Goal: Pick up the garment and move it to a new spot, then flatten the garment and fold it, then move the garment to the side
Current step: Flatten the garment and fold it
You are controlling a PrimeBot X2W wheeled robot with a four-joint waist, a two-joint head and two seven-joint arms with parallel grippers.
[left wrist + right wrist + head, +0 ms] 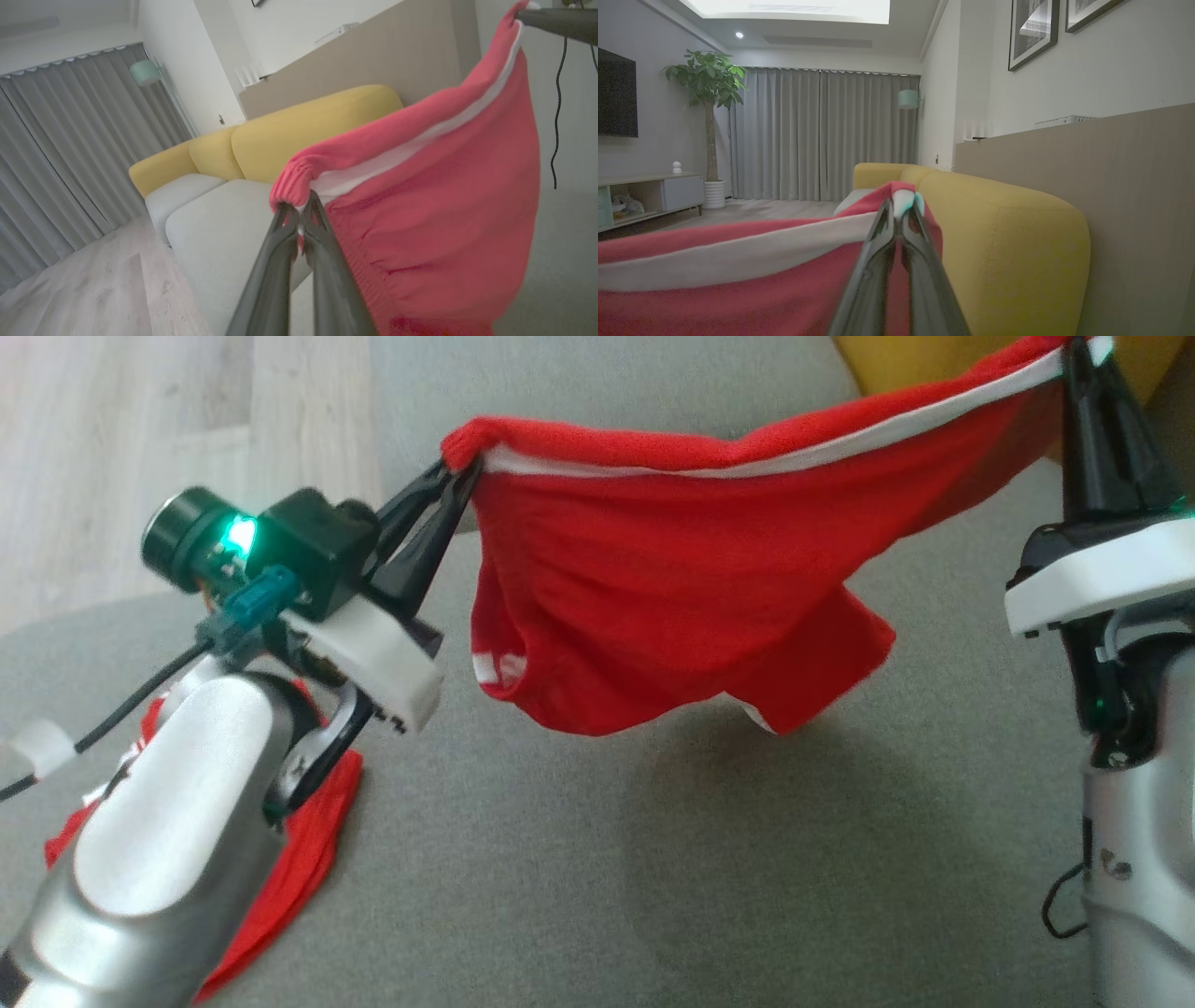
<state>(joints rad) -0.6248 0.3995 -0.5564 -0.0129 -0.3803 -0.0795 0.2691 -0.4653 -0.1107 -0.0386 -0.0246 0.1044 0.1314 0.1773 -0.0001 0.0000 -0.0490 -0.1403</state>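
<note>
Garment [672, 569], red, hangs stretched across upper frame over grey sofa seat [597, 859]; my left pincer [459, 481] and right pincer [1075, 355] each clamp an end of one white-striped side.

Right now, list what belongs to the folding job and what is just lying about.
Job: red shorts, hanging by one white-striped side; left fingers and right fingers, shut on its ends; grey sofa seat below.
Lying about: second red garment under the left arm; yellow sofa back; potted plant; floor lamp.
</note>
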